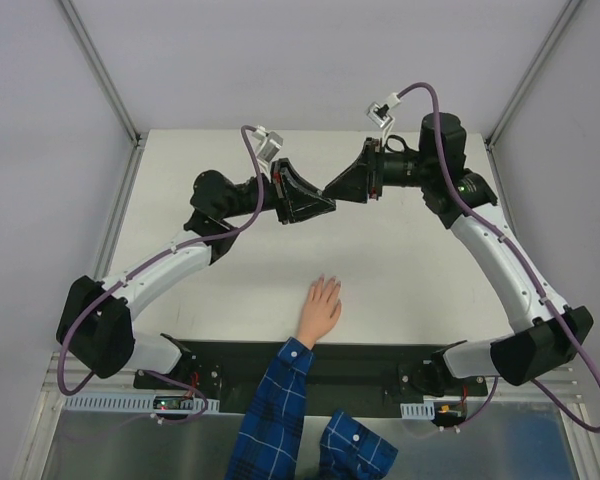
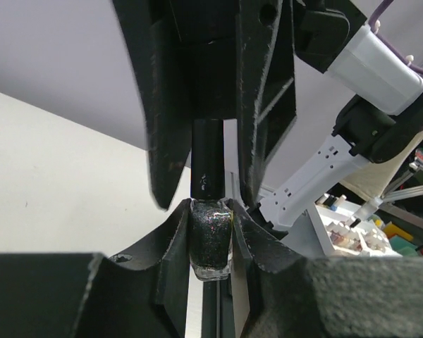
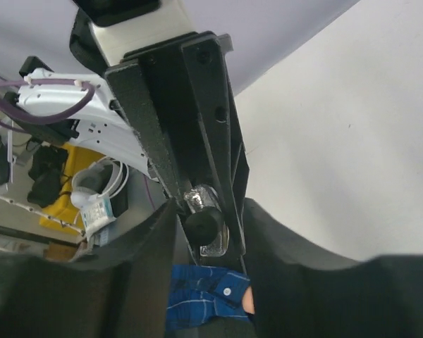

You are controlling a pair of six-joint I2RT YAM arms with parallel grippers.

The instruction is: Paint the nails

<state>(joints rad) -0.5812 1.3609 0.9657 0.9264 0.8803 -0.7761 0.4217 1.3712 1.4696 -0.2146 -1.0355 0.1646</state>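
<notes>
I have left gripper [image 2: 210,208] clamped on bottle [image 2: 210,246] far centre, right gripper [image 3: 207,215] jaws opening round cap [image 2: 206,155], grip unclear; cap on, near hand [image 1: 320,308] nails [image 1: 324,281] look unpainted.

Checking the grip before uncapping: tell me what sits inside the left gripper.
A small dark glittery bottle is clamped in the left gripper, its black cap reaching into the right gripper. The left fingers cover the bottle's sides; any brush inside is unseen.
</notes>
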